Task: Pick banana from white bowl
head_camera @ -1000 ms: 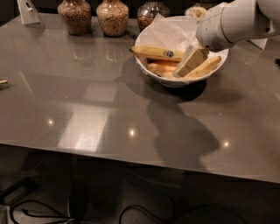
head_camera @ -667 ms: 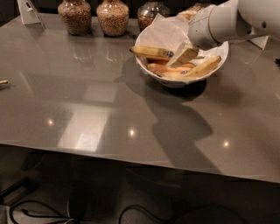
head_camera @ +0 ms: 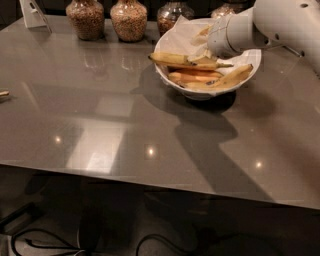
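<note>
Camera view: takes in a broad grey glossy desk (head_camera: 100, 125), its front edge crossing the lower part and dropping slightly toward the right, with dark floor and loose cables (head_camera: 45, 245) underneath. Offers open surface over the whole near and left side, marked only by light spots and the long shadow (head_camera: 205, 135) running from the bowl toward the front edge. Cuts off a small item (head_camera: 2, 93) at the left border. Keeps glass jars (head_camera: 129, 20) of grains in a row along the far edge, with a white stand (head_camera: 32, 12) at the far left corner.

Places the white bowl (head_camera: 167, 77) just right of centre, well back from the front edge and just in front of the third jar, lined with crumpled paper (head_camera: 180, 32). Holds the banana (head_camera: 175, 60) on top of the pile, nearly level, left tip jutting past the bowl's left rim, thin stem pointing right. Stacks orange-yellow bananas (head_camera: 192, 77) under it and a pale banana (head_camera: 232, 76) against the right rim.

Brings the white arm (head_camera: 280, 22) in from the upper right, over the bowl's far side. Puts the pincer (head_camera: 205, 52) down inside the bowl, right at the banana's right half. Has the pincer open, not gripping. Cannot tell how far open.
</note>
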`<action>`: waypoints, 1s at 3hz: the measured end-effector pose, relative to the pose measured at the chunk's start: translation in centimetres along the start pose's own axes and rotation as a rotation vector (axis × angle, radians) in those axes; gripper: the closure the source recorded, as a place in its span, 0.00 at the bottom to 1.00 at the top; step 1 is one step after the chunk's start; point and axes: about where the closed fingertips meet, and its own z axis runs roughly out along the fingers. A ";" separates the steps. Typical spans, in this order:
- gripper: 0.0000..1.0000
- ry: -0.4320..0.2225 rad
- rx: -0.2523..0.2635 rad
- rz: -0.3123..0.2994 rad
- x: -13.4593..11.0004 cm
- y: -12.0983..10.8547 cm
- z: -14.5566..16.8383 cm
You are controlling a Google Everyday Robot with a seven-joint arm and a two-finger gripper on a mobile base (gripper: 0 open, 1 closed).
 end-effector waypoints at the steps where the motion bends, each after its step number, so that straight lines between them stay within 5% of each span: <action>1: 0.55 0.008 -0.016 -0.006 0.6 0.3 1.3; 3: 0.38 0.026 -0.034 -0.007 1.4 0.5 2.1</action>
